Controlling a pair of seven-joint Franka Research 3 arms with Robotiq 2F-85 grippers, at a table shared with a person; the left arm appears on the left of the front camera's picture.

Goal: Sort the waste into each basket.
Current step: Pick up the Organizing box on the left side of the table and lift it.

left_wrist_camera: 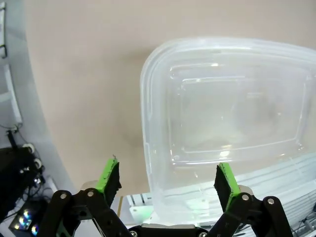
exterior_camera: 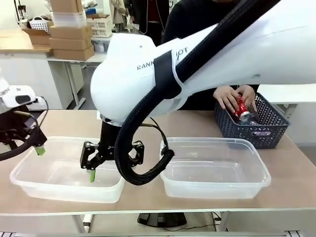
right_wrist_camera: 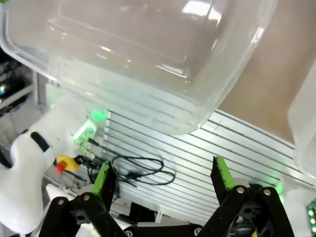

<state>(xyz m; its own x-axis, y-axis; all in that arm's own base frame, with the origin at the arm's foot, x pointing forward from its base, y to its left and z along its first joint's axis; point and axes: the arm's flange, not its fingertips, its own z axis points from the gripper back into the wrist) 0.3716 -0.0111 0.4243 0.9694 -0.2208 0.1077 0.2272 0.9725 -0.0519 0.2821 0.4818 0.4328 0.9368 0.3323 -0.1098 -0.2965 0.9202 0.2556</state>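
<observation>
Both pairs of jaws stand spread wide with nothing between the pads, on the right gripper (exterior_camera: 112,160) and the left gripper (exterior_camera: 29,144) alike. Of the waste, a red can (exterior_camera: 243,109) lies in a dark lattice basket (exterior_camera: 256,132) at the table's far right corner. A person's hands (exterior_camera: 228,98) are closed around the can. Something clear and shiny lies just beside it, too small to identify. The right tub (exterior_camera: 217,190) sits along the near edge of the table (exterior_camera: 148,123), right of the middle. The left tub (exterior_camera: 29,174) is just beside it toward the near left corner, a narrow gap between them. The right gripper hangs low over the left tub's right end, one green fingertip within the tub's outline. The left gripper sits at that tub's left end, by the rim. From the left wrist, the left gripper (left_wrist_camera: 168,181) frames a rounded corner of the left tub (left_wrist_camera: 148,94), with bare table (left_wrist_camera: 84,74) beside it. From the right wrist, the right gripper (right_wrist_camera: 163,178) opens below a rounded corner of the left tub (right_wrist_camera: 197,118). Next to that corner come a strip of table (right_wrist_camera: 256,94) and a sliver of the right tub (right_wrist_camera: 307,123).
</observation>
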